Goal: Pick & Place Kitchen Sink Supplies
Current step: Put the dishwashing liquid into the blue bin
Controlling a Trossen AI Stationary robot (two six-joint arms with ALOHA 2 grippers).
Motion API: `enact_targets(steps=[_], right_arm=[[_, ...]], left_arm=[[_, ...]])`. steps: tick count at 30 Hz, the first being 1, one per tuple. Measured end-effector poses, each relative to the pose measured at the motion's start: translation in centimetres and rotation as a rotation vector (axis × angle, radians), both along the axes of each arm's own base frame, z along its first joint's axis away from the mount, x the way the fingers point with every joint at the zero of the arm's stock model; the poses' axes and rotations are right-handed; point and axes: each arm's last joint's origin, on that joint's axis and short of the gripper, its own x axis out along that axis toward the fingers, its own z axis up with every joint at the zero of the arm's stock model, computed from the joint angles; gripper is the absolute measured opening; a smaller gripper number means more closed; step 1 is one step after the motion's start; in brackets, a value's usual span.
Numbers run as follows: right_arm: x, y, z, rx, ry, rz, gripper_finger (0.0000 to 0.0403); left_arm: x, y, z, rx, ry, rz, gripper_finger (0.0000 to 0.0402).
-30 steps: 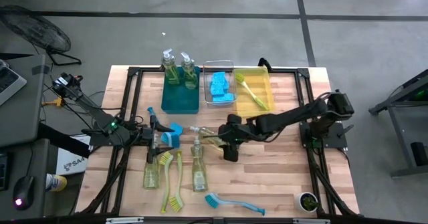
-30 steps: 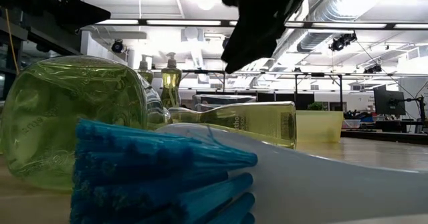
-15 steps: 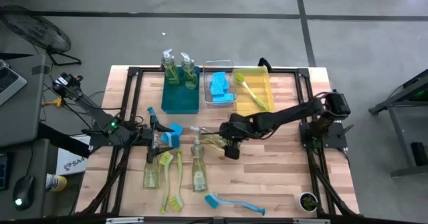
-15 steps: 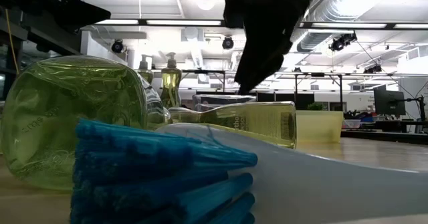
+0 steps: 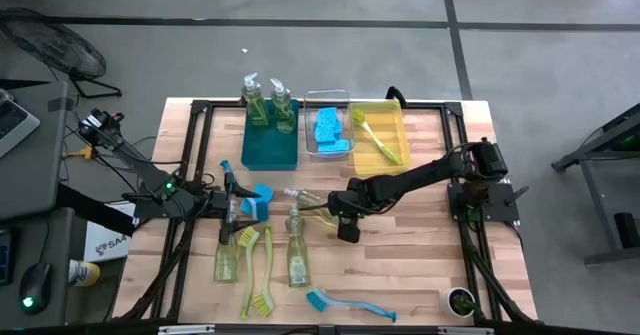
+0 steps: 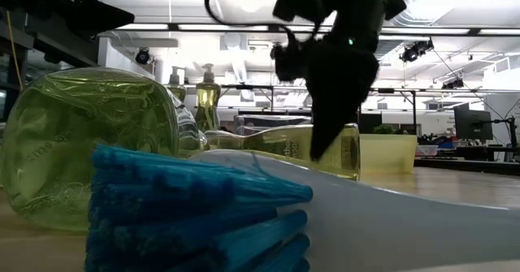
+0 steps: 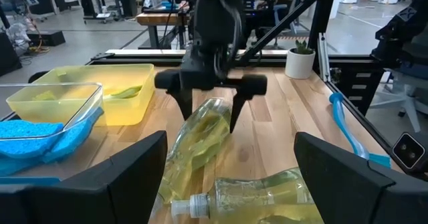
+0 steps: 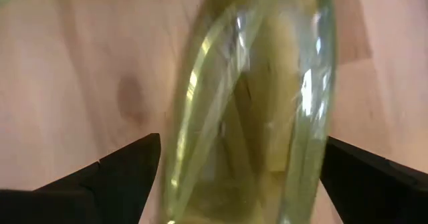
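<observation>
The right gripper (image 7: 208,117) hangs over the middle of the wooden worktop (image 5: 400,265), its two dark fingers (image 7: 182,103) spread wide and pointing down on either side of a clear pump bottle of yellow-green soap (image 7: 198,140) that lies on its side; no contact shows. In the right wrist view that bottle (image 8: 251,110) fills the space between the spread fingers. The left gripper (image 5: 235,207) waits near the worktop's left edge, its fingers parted, with a small bright blue sponge (image 5: 260,199) just beside it. Two more soap bottles and two yellow-green dish brushes (image 5: 258,275) lie toward the front edge, and a blue long-handled brush (image 5: 345,303) lies right at it. Along the back edge a teal bin (image 5: 268,145) holds two upright bottles.
</observation>
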Motion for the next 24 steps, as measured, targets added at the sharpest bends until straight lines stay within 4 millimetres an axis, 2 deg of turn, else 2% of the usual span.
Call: enact_targets(steps=[5, 9, 19, 24], right_arm=[[0.2, 0.0, -2.2, -0.008, 0.076, -0.010, 0.0374], [0.3, 0.0, -2.7, -0.014, 0.087, -0.037, 0.0364], [0.2, 0.4, -2.8, -0.026, 0.092, -0.047, 0.0258], [0.1, 1.0, -2.8, -0.048, 0.086, -0.059, 0.0253]], left_arm=[[0.0, 0.0, 0.0, -0.012, 0.003, -0.003, 0.0321], [0.0, 0.0, -0.1, -0.017, 0.006, -0.009, 0.0321], [0.0, 0.0, -0.1, -0.018, 0.006, -0.008, 0.0321], [0.0, 0.0, -0.1, -0.018, 0.006, -0.008, 0.0321]])
